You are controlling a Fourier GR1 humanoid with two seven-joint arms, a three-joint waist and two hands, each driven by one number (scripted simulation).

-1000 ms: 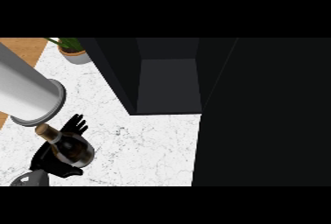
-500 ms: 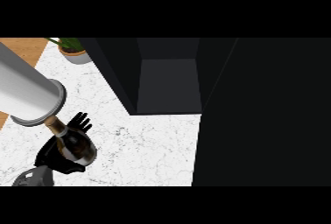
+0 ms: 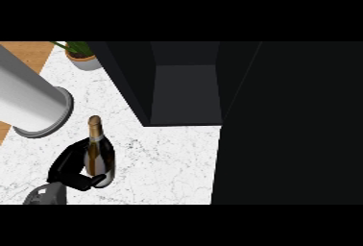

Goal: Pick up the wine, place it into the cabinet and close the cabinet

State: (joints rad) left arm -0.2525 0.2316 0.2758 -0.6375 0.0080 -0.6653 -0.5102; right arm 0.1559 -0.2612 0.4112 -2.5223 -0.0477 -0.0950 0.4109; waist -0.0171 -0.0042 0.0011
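Left hand [image 3: 67,166]: mine, seen in the head view at the near left of the worktop [image 3: 170,158]. My fingers are curled round the lower body of the wine [image 3: 98,156], with black digits showing on the bottle's left side and wrapping across its base. The hand has hold of the bottle and of nothing else. A short length of my grey forearm [image 3: 44,196] shows behind the hand, at the lower edge of the view.

Wine: a dark bottle with a gold-foiled neck. It is in my left hand, over the near left part of the worktop and well in from its left edge. The neck points toward the far edge. I cannot tell whether the base touches the marble or is clear of it.

Cabinet [image 3: 188,91]: dark, standing along the far edge around the middle of the worktop. It is open, with a grey inner floor visible. The wine is well apart from it, to its near left. A broad black panel [image 3: 291,125] covers the whole right side of the view, and I cannot tell whether it is the door.

Other items: a large grey cylinder [image 3: 32,103] lies across the left edge, just beyond the bottle's neck. A potted plant [image 3: 81,56] stands at the far left corner.

Right hand: it does not show in the view.
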